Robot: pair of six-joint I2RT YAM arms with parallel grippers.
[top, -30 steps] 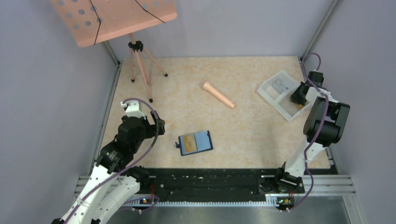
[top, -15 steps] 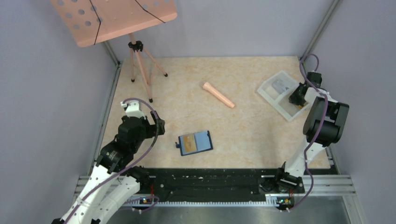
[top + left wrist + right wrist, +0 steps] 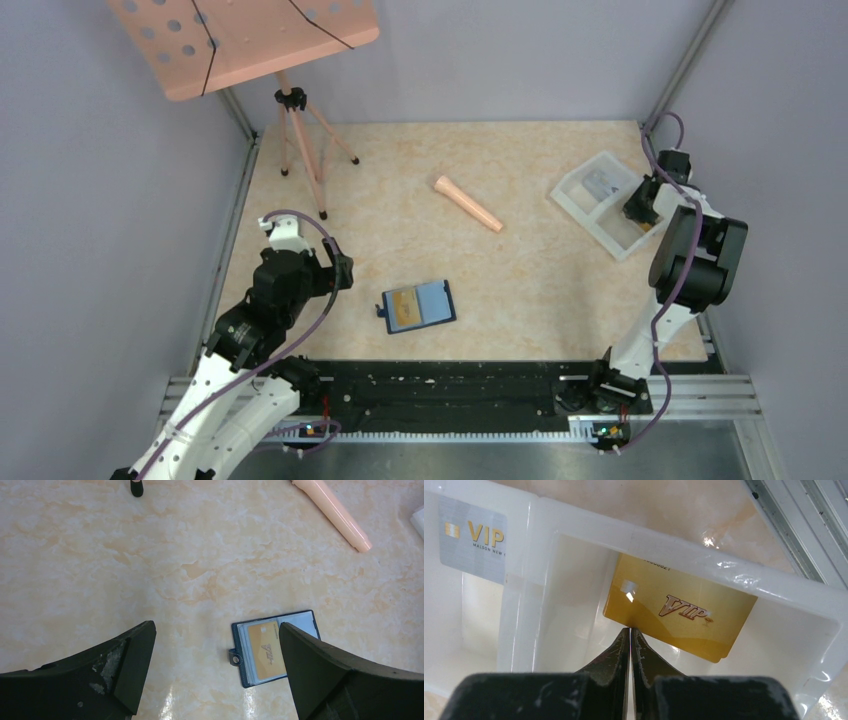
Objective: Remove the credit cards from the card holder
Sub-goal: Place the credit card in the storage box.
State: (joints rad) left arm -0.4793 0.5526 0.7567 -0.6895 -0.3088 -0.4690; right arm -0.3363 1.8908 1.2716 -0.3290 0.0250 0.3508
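- Top view: the card holder [image 3: 419, 306] lay open on the tabletop [image 3: 520, 290], near the front edge and nearer the left arm. It was dark navy with lighter blue pockets, and a tan-gold card [image 3: 405, 308] sat in its left half.
- The left hand [image 3: 340, 270] hung left of the holder, apart from it. The right hand [image 3: 640, 205] was over the white tray [image 3: 575, 205] at the far right, and a silver card [image 3: 598, 184] lay in the tray's far compartment.
- A peach stick [image 3: 467, 203] and a music stand [image 3: 245, 40] stood farther back.
- Left wrist view: the left hand [image 3: 215, 635] was released, jaws wide, holding nothing. The card holder [image 3: 274, 647] lay past it, with the closing tab [image 3: 235, 657] on its left edge. The script on the tan-gold card [image 3: 267, 650] read "VIP".
- Right wrist view: the right hand [image 3: 630, 630] was clenched, its tips meeting on the near edge of a gold VIP card [image 3: 679, 607] inside one compartment of the tray [image 3: 674, 555]. The card read "VIP", with its digits partly hidden.
- The silver card [image 3: 471, 535] read "VIP" and "MALSON NEW", cut off by the divider.
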